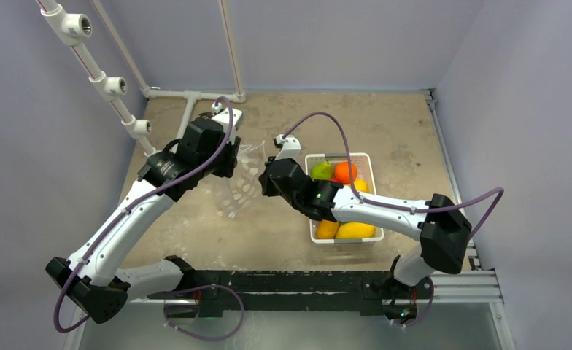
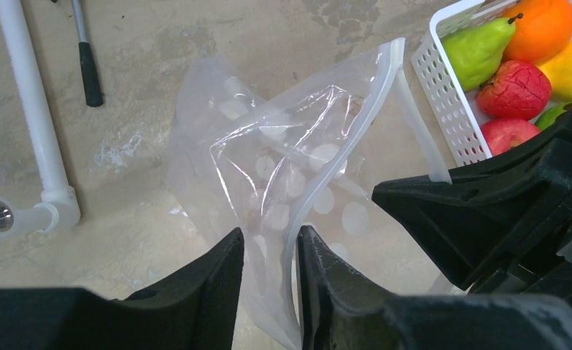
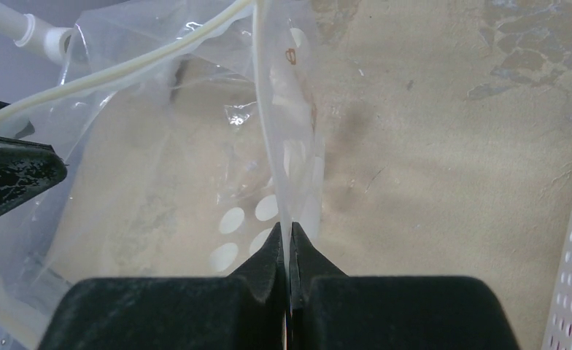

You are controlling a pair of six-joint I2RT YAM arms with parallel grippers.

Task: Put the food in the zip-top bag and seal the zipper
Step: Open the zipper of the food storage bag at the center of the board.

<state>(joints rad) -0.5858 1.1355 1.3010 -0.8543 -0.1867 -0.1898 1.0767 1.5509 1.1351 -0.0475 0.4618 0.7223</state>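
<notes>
My right gripper (image 3: 289, 255) is fully closed, pinching the zipper (image 3: 263, 109) edge of the zip-top bag (image 2: 268, 160) between both fingers. My left gripper (image 2: 268, 284) stands narrowly parted. The opposite side of the bag mouth runs down through the gap between its jaws, and I cannot tell whether they press it. The bag hangs between the two grippers above the table (image 1: 385, 124), its mouth spread apart, just beside the white basket (image 2: 443, 95). The food (image 2: 516, 87) all lies in the basket. No fruit is visible inside the bag.
</notes>
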